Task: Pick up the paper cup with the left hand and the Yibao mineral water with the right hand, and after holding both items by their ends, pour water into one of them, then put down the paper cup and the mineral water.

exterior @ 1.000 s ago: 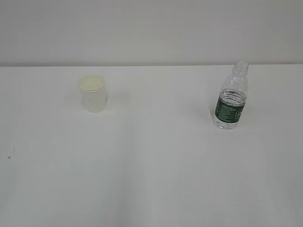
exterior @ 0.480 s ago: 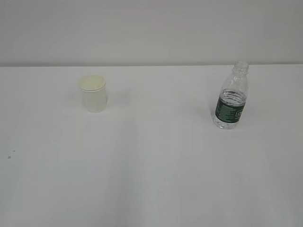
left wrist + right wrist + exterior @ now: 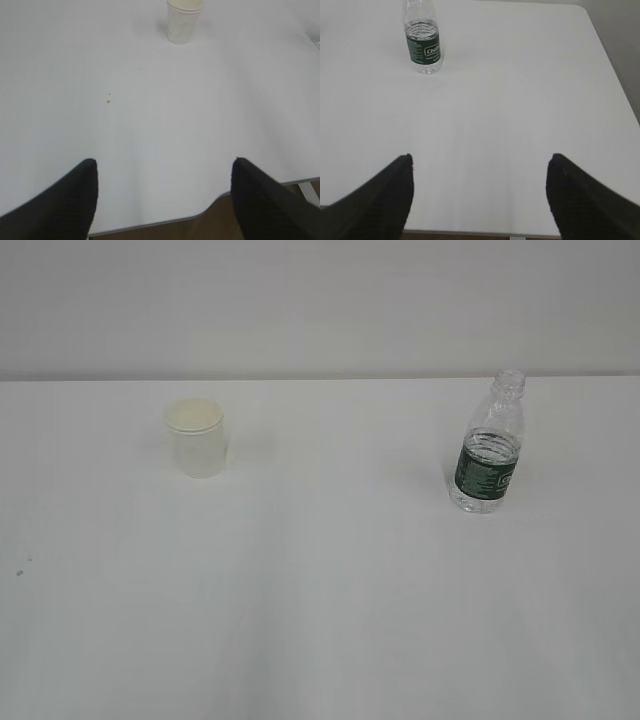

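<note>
- Step in hand: the very start — nothing is picked up, and neither arm shows in the exterior view.
- The cup (image 3: pixel 196 437) stands upright on the left of the white table (image 3: pixel 320 590), open end up; the bottle (image 3: pixel 487 445) stands upright on the right, uncapped, well apart from the cup.
- The bottle looks partly filled, with the water line near the top of its green label; whether the cup holds anything I cannot tell.
- The left hand (image 3: pixel 162 197) sits back at the near table edge with its fingers spread wide and nothing between them; the cup is far ahead of it, a little right of its centre line.
- The right hand (image 3: pixel 479 195) is likewise back at the near edge, fingers wide apart and empty; the bottle stands far ahead and off to its left.
- Next move, as I judge it: both arms reach forward — the left steering slightly right to straddle the cup, the right swinging left to straddle the bottle.
- The cup is light and tapered, so a low grip with gentle closing should suit it; squeezing hard would likely crush it.
- The bottle is open and thin-walled — a hard squeeze or a tilt on lifting could spill water, so it should come up straight.
</note>
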{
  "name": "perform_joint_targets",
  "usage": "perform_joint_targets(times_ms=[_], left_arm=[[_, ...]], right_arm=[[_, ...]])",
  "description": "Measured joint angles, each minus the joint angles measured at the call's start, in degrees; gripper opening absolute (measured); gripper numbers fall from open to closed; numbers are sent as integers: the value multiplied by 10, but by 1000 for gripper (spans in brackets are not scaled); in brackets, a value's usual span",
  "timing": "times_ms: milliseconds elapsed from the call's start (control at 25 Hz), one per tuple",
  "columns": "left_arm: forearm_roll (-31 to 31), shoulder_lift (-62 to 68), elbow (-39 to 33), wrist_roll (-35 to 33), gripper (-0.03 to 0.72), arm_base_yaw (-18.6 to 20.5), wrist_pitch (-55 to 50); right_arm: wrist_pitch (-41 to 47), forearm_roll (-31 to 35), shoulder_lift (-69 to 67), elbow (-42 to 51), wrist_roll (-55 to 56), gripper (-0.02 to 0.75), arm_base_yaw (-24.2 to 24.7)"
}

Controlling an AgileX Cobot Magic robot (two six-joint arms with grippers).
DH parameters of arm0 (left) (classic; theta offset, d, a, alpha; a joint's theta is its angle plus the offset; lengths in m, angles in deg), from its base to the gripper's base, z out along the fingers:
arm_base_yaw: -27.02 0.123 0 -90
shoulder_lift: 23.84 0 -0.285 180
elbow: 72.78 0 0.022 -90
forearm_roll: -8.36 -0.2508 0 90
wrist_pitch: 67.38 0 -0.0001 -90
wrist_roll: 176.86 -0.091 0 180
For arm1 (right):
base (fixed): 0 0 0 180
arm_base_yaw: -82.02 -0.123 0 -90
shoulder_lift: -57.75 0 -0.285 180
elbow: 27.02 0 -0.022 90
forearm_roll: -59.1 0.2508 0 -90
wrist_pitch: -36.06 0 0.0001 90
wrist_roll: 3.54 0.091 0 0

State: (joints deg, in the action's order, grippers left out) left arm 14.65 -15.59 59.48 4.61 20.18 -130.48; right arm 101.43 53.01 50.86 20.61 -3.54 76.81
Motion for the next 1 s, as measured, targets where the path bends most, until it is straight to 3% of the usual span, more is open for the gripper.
perform_joint_targets(times_ms=[440, 1000], left_arm=[[4, 0, 1, 0, 593, 0, 5], [15, 0, 9, 0, 593, 0, 116]], right_arm=[[-11, 6, 0, -9, 0, 627, 0], [-38, 8, 0, -41, 0, 624, 0]])
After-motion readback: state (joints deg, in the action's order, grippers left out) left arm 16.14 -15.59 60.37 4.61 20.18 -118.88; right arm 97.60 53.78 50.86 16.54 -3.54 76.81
